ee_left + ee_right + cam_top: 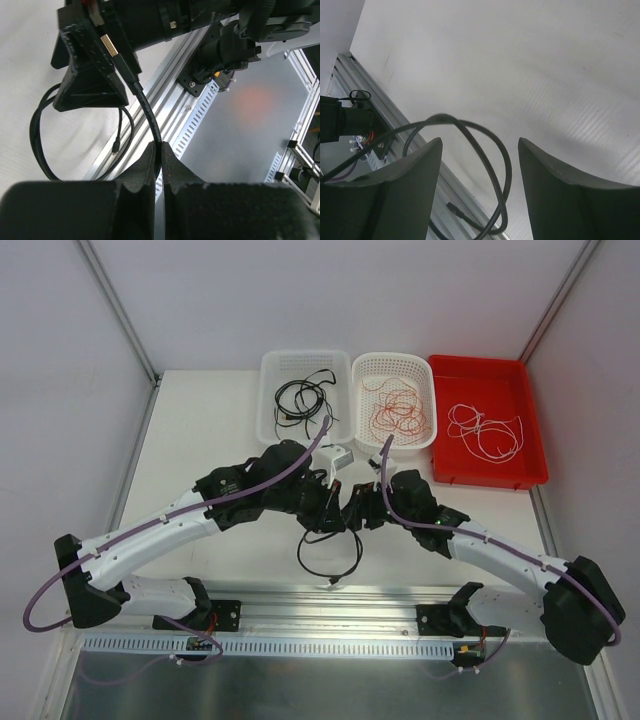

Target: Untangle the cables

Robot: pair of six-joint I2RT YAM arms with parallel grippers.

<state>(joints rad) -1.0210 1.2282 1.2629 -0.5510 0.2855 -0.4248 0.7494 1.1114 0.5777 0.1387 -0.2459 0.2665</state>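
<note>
no readable text, no labels, no brands, no numbers

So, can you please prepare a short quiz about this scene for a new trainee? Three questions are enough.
1. True or false: the left fingers are shut on the black cable.
2. Pick one. The right fingers are: A) open, with a loop of the black cable showing between them; B) shut on an orange-red cable; C) shut on the rim of a basket.
3. Fill in the missing word: the white cables lie in the ____ tray.

Key: 1 true; 2 A; 3 red.
</note>
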